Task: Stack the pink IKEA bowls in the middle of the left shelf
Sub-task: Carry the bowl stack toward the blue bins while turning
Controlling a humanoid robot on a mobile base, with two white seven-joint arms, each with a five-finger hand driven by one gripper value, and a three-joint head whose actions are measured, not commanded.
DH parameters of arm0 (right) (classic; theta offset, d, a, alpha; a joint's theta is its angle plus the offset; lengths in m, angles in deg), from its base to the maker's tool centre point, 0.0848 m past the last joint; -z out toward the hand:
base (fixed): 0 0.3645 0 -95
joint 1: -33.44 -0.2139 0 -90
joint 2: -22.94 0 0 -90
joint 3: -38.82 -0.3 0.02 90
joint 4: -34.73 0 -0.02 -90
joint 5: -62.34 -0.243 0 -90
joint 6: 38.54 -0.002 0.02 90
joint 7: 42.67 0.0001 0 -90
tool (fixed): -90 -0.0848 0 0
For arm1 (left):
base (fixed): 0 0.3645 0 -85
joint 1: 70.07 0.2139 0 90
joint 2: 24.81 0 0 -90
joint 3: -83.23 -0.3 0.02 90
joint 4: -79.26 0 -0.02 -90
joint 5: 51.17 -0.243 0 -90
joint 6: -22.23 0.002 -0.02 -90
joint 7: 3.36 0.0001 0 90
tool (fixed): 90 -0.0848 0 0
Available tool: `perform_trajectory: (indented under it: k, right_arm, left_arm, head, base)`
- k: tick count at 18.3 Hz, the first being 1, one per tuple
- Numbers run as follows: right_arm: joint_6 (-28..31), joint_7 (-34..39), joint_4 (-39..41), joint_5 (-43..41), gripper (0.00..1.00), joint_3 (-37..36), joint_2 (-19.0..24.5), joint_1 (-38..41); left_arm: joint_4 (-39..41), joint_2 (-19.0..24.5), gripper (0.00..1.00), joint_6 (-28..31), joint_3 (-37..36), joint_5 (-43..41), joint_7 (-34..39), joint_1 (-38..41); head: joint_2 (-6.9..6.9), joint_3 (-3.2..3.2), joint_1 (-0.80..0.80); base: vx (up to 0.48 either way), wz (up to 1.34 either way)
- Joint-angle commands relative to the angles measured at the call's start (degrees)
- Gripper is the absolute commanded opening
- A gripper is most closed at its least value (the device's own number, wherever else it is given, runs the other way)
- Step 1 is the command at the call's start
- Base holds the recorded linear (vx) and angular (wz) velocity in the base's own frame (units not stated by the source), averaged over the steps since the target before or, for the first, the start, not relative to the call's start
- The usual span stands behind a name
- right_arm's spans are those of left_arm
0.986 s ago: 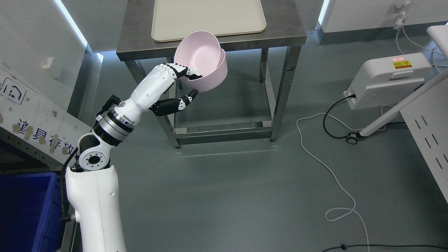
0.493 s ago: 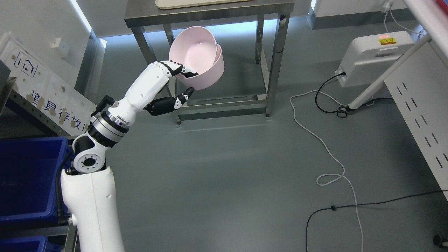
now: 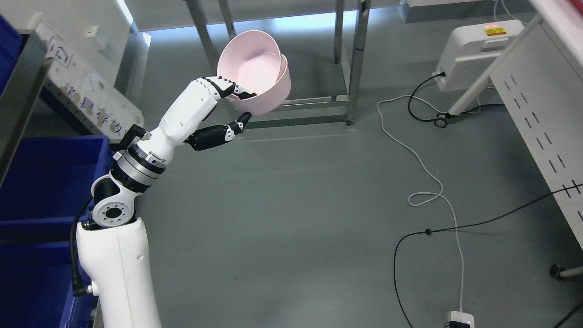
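Close by, the white left arm rises from the lower left beside the blue bins [image 3: 41,182], and its left hand [image 3: 227,107] grips the pink bowls [image 3: 255,73], two nested, fingers over the near rim and thumb under the base, out in the air above the grey floor [image 3: 296,218]. They sit tilted, so I'd level the wrist and keep the pinch firm while swinging left to the shelf [image 3: 27,86]. Beyond, only the table [image 3: 350,68] legs show.

Grey floor [image 3: 291,228] carries steel table legs [image 3: 353,59], white cable [image 3: 423,173], black cable [image 3: 455,228], white power unit [image 3: 473,45], wheeled stand foot [image 3: 441,120].
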State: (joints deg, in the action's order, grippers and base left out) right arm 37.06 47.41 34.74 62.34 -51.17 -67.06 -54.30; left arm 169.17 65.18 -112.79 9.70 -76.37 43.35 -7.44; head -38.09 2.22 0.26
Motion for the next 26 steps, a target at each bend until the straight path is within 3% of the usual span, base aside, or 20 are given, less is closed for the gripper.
perform_trajectory:
  k: [1,7,10,11,14,26]
  right_arm:
    - [0.25,-0.08,0.99,-0.09,1.00,-0.27,-1.00,0.03]
    - [0.25,-0.08,0.99,-0.09,1.00,-0.27,-1.00,0.03]
    - [0.25,-0.08,0.99,-0.09,1.00,-0.27,-1.00,0.03]
    - [0.25,-0.08,0.99,-0.09,1.00,-0.27,-1.00,0.03]
    - [0.25,-0.08,0.99,-0.09,1.00,-0.27,-1.00,0.03]
    - [0.25,-0.08,0.99,-0.09,1.00,-0.27,-1.00,0.03]
  left_arm:
    - [2.11,1.01,0.04,0.02,-1.70,0.67,0.13,-0.39]
    - [4.39,1.01,0.04,0.02,-6.27,0.76,0.22,-4.78]
    - [5.89,1.01,0.04,0.02,-9.86,0.76,0.22,-10.66]
    - [6.41,1.01,0.04,0.02,-14.32,0.76,0.31,-15.73]
    - [6.42,1.01,0.04,0.02,-17.70,0.50,0.57,-19.28]
    - [4.84,1.01,0.04,0.37,-19.02,-2.40,0.40,-21.31]
  head:
    - [0.00,0.00,0.00]
    - [0.00,0.00,0.00]
    - [0.00,0.00,0.00]
    - [0.00,0.00,0.00]
    - [0.00,0.00,0.00]
    - [0.00,0.00,0.00]
  base:
    - [-0.237,0.44]
    - [-0.218,0.75]
    - [-0.193,0.98]
    - [-0.174,0.94]
    - [-0.172,1.03]
    - [-0.015,0.98]
